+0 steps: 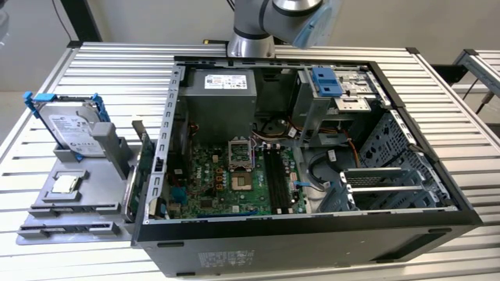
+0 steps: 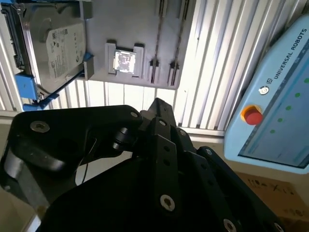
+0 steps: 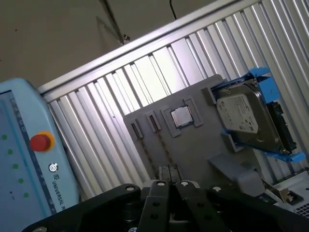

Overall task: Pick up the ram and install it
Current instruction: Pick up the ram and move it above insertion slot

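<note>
Nearest of all in both wrist views, the gripper is showing as a black linked body, and I cannot tell whether it is open or closed. It is hanging high, well apart from the gray fixture, and touching none of what is lying there.

One computer case is lying on its side, open, on the slatted table. One arm is rising beyond the case's far wall. The fixture is lying just beside the case, on the exterior view's left.

The fixture is carrying one hard drive, propped upright in one blue caddy, and one processor chip sitting in a square pocket. One green card is standing on edge along its side nearest the case. The ram, as far as I can make out, is the thin sticks in the two long narrow holders, at the fixture's front in the exterior view.

Inside the case, one power supply is sitting against the far wall. One green motherboard is lying on the floor, carrying one processor socket. Long black slots are running just beside the socket; how many, I cannot tell. One metal drive cage is filling the case's side on the exterior view's right.

One pale blue pendant with one red button is sitting near the fixture, on the side away from the hard drive.
</note>
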Action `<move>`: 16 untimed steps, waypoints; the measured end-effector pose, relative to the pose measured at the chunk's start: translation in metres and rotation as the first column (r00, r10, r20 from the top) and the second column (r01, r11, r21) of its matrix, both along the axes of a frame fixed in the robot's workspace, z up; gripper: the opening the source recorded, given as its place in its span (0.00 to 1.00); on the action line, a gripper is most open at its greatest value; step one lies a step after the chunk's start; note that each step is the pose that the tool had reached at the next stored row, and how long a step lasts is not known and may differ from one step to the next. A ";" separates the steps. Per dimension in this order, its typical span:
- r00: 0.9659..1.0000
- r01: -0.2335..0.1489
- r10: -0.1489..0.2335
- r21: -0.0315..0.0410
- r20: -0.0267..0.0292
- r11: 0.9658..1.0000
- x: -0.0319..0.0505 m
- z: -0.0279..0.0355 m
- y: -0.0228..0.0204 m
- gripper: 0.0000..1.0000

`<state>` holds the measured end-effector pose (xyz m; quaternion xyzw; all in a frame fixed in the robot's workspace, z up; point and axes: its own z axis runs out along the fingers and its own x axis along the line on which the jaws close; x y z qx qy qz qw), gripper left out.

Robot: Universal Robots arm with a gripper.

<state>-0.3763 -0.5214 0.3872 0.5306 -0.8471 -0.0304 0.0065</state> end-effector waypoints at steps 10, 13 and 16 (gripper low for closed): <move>0.994 -0.108 0.108 0.000 0.000 0.994 0.0000 0.0000 0.0000 0.00; 0.987 -0.162 0.162 0.000 0.000 0.987 0.0000 -0.0001 0.0000 0.00; 0.976 -0.216 0.216 0.000 0.001 0.976 0.0000 0.0000 0.0000 0.00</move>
